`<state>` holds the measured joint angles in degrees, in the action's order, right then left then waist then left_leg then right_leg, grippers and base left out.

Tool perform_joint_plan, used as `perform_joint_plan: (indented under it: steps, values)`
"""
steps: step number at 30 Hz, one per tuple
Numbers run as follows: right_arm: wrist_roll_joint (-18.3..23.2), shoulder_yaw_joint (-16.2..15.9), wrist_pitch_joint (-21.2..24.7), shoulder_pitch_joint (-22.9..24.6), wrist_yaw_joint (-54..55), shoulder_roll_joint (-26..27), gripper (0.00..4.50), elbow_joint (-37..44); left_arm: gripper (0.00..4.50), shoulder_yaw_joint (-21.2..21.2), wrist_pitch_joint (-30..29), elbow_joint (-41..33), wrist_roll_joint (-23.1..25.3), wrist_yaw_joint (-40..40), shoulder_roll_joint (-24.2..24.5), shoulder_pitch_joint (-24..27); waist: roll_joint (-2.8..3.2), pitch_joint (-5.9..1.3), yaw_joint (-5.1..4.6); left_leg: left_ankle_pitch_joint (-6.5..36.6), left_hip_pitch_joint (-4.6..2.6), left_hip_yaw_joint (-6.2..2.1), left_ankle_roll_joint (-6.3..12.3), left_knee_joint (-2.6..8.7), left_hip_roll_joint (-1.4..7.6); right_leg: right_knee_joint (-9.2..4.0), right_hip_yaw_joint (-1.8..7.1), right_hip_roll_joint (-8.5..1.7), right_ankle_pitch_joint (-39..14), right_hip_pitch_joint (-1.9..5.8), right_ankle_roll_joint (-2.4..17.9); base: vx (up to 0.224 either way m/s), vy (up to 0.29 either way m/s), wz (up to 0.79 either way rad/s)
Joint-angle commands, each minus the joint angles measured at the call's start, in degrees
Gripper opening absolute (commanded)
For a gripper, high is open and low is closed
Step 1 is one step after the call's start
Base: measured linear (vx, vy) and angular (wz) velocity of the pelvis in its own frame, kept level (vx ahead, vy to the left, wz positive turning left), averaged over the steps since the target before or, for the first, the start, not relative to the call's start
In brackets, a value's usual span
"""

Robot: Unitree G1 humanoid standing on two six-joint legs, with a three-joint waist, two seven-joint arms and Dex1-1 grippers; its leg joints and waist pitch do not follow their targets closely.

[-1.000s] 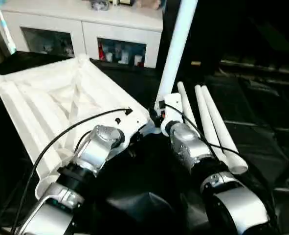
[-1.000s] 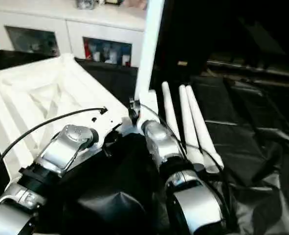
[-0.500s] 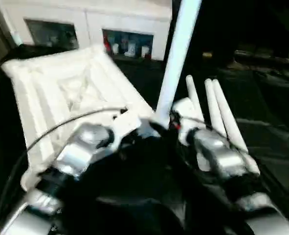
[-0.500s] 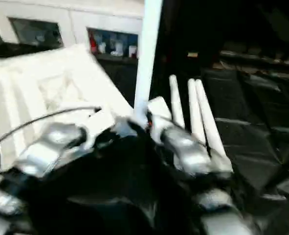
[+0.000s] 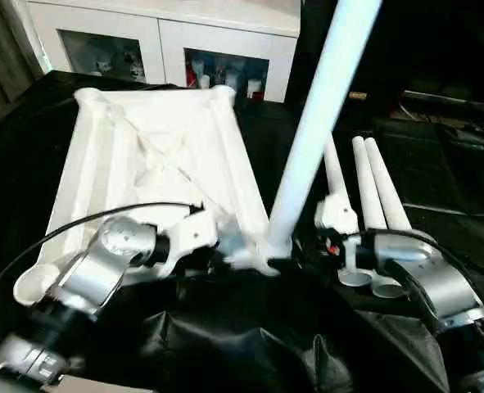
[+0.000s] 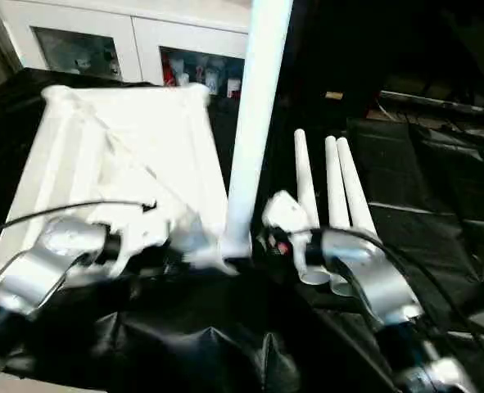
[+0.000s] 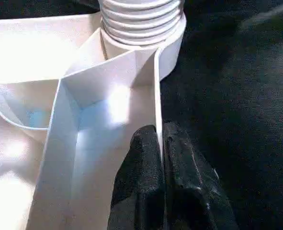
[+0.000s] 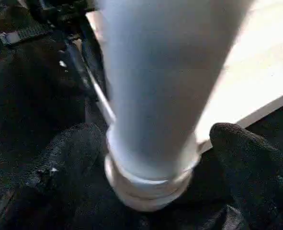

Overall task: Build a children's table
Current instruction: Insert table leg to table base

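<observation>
The children's table top (image 5: 151, 164) lies upside down on black cloth, ribs showing. One white leg (image 5: 315, 123) stands upright in its near right corner socket; its ribbed end (image 7: 141, 19) sits in the socket. My left gripper (image 7: 161, 143) is shut on a thin wall of the top beside that socket. My right gripper (image 8: 155, 143) is open around the leg's base (image 8: 151, 120), one black finger (image 8: 246, 158) on each side, with a small gap showing at that one. Three more legs (image 5: 371, 196) lie side by side to the right.
A white cabinet with glass doors (image 5: 168, 41) stands behind the table top. Crumpled black cloth (image 5: 250, 344) covers the surface in front of me and to the right. A black cable (image 5: 102, 221) loops over my left forearm.
The camera has shifted. My right gripper's fingers have spread apart around the leg's base, and the leg stays standing in its socket. My left gripper keeps its hold on the top.
</observation>
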<state>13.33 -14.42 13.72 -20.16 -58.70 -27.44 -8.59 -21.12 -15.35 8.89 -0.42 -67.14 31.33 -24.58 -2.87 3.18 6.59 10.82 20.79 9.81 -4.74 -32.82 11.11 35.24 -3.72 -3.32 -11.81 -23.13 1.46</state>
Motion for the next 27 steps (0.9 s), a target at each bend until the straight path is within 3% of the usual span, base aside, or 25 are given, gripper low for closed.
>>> perform_joint_plan:
  steps: [1,8,20,27]
  values:
    - [-0.5,-0.4,0.9,-0.1,-0.2,-0.1,4.18,0.9,0.0,-0.2,0.8,-3.7,-2.7,-1.7,0.0,-0.4,0.16,-3.45,0.02,5.0,-0.66,-0.28,3.09,3.28,2.44,-3.23,3.24,-4.75,-1.1,3.35,11.8,0.0,0.0,0.0]
    - [-1.6,-1.3,1.2,-0.4,0.1,-0.4,4.18,0.3,0.0,0.0,1.7,-3.6,-2.3,-2.2,0.3,-0.1,0.11,-3.73,0.08,2.8,-0.48,-0.37,3.66,2.88,2.29,-2.62,3.11,-4.67,2.3,3.57,12.3,0.0,0.0,0.0]
    - [-2.3,-2.1,1.4,-0.4,0.5,1.0,3.17,-0.4,0.0,0.1,1.5,-3.4,-2.2,-2.5,0.4,-0.3,0.25,-3.53,0.11,6.5,-0.44,-0.49,1.84,2.87,2.32,-2.96,3.15,-4.78,-3.9,3.44,11.3,0.0,0.0,0.0]
    - [-2.6,-2.2,1.2,0.0,0.4,1.6,2.77,-1.0,0.0,0.0,1.3,-2.9,-2.2,-2.3,0.1,-0.5,0.35,-3.75,0.16,5.3,-0.39,-0.49,1.91,2.64,2.24,-2.61,3.13,-4.69,-1.6,3.5,11.5,0.0,0.0,0.0]
